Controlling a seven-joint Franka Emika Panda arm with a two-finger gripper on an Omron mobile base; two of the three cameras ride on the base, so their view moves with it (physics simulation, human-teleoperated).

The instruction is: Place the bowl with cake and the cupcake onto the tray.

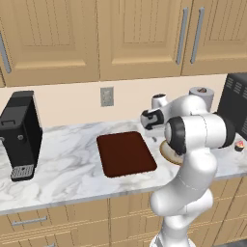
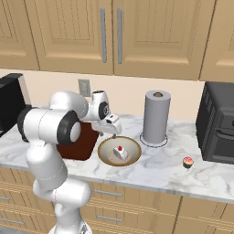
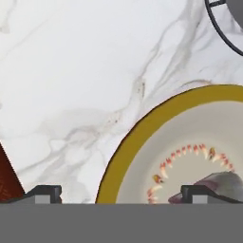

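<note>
I have the gripper [image 2: 113,132] low over the back-left edge of the bowl with cake [image 2: 119,151], which sits in the lower middle of the right base view, on the marble counter [image 2: 155,169] just right of the tray [image 2: 78,147]. In the hand view the two finger tips stand far apart at the bottom of the frame, one on each side of the bowl's tan rim [image 3: 142,128] (one over the pale inside, one over bare marble), so the hand is spread and holds nothing; I judge that it is set like this to pinch the rim wall, because the bowl is too wide to take whole. The cupcake [image 2: 188,162] waits at the lower right of that base view, well apart from the bowl and near the dark oven [image 2: 218,125]. The paper towel roll [image 2: 156,118] stands behind the bowl, so I would lift carefully.
</note>
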